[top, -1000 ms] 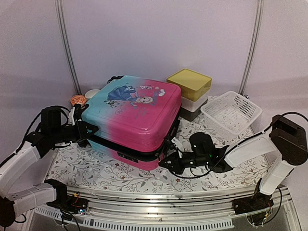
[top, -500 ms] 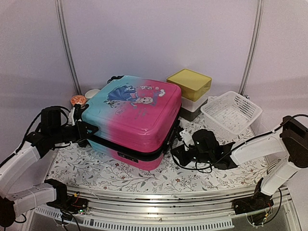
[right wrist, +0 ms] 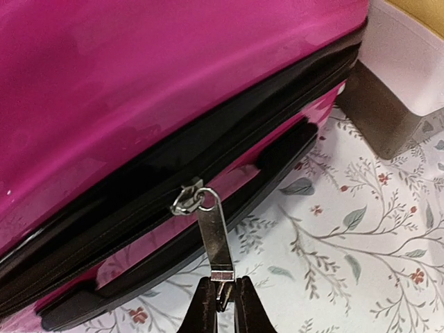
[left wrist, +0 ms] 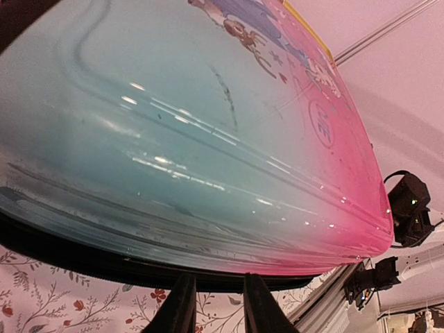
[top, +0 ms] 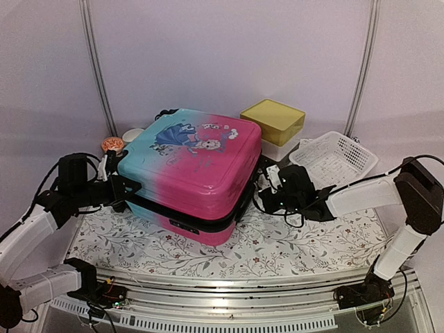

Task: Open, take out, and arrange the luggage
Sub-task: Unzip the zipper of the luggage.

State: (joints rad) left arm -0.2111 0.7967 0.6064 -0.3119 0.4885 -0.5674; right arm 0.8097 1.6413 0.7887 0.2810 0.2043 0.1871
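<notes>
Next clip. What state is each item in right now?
luggage: lying flat, lid down.
zipper pull: pinched, stretched out from its slider.
right gripper: shut on zipper pull.
left gripper: at the luggage's left edge, grip unclear.
yellow-lidded box: closed.
mesh basket: upright, empty.

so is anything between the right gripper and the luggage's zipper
Nothing visible: the right gripper pinches the zipper pull on the luggage. The drawer box stands close beside the luggage farther along.
</notes>
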